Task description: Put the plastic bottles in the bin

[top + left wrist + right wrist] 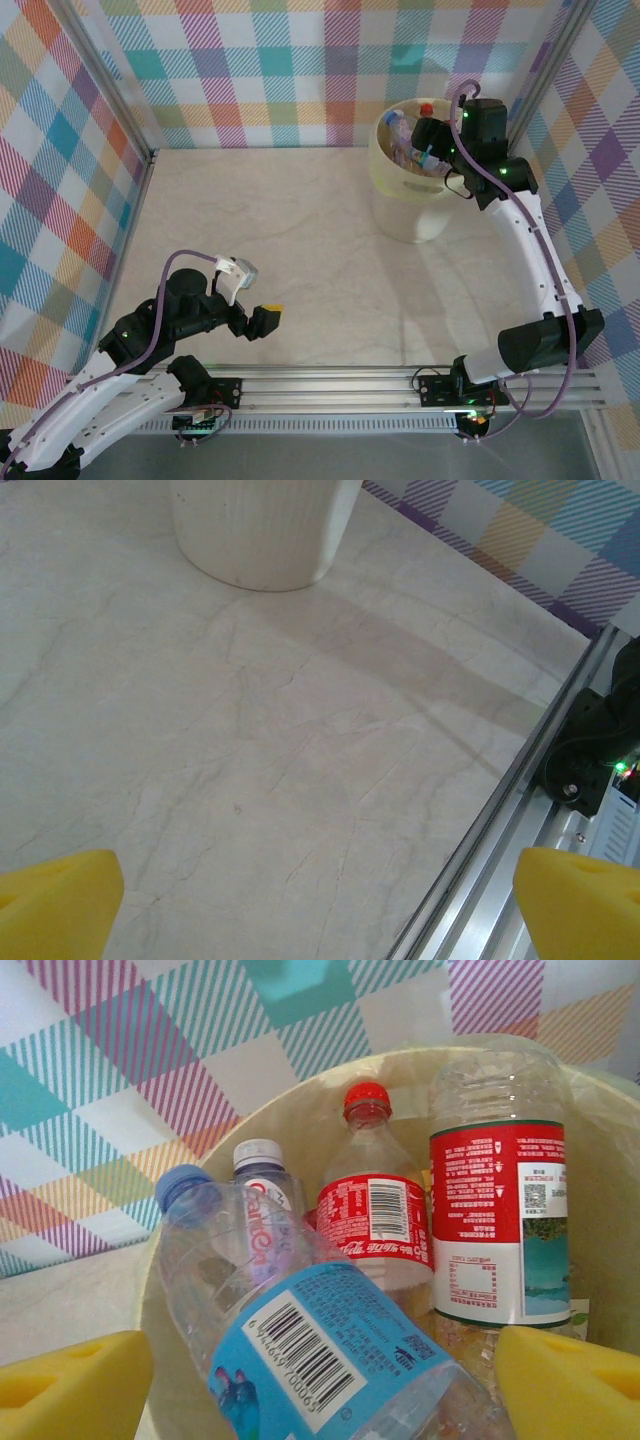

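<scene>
The bin (400, 215) stands at the far right of the table, a pale yellow bucket with several plastic bottles (405, 135) inside. My right gripper (428, 145) hangs over its rim, open. In the right wrist view a blue-labelled bottle (320, 1350) lies tilted between the spread yellow pads (70, 1380) of the right gripper (325, 1380), with a small gap on each side. Behind it stand a red-capped bottle (375, 1215), a red-and-green-labelled bottle (497, 1210) and a white-capped one (262, 1175). My left gripper (262, 318) is raised at the near left, open and empty (320, 900).
An aluminium rail (400, 385) runs along the near edge and also appears in the left wrist view (520, 810). Checked walls close the back and sides. The bin's base (260, 530) sits far ahead of the left gripper across bare marble tabletop (280, 220).
</scene>
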Tool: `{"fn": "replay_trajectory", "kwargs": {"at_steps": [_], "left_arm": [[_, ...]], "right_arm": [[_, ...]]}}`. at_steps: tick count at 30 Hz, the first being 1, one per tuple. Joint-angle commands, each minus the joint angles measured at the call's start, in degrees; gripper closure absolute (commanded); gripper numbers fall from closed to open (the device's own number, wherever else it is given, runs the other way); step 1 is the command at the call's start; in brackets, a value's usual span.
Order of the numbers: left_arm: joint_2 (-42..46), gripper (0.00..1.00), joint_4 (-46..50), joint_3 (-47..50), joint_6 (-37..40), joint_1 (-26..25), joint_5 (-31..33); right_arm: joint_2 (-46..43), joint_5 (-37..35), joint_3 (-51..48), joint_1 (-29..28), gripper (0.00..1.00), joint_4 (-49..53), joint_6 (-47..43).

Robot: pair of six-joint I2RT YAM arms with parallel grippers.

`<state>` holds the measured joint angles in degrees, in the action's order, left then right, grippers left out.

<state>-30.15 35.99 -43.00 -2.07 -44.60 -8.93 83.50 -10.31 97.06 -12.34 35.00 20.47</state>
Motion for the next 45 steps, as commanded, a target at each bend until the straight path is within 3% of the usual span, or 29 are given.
{"fn": "replay_trajectory", "kwargs": {"at_steps": [1,16,26,29,37,45], "left_arm": [[-0.1,0.00,-0.5,-0.9,0.5,-0.7,0.0],[-0.7,0.00,-0.5,-0.9,0.6,-0.7,0.2],[-1.0,0.00,-0.7,-0.7,0.7,-0.7,1.1],[-0.6,0.00,-1.1,-0.5,0.7,-0.6,2.1],[1.1,0.00,-1.9,0.5,0.2,-0.6,7.8],[3.6,0.00,-2.9,1.9,0.3,-0.6,18.0]], "right_arm": [[-0.3,3.3,0.2,0.1,0.11,2.6,-2.2],[1.1,-3.3,0.2,0.1,0.12,6.5,-3.2],[-2.5,-2.1,-2.0,0.1,0.06,4.3,-4.1],[-5.5,0.4,-5.1,0.1,0.00,2.0,-5.0],[-15.2,5.6,-15.4,0.1,0.00,-2.6,-6.0],[-33.5,8.5,-38.8,0.1,0.00,-17.5,-7.9]]}}
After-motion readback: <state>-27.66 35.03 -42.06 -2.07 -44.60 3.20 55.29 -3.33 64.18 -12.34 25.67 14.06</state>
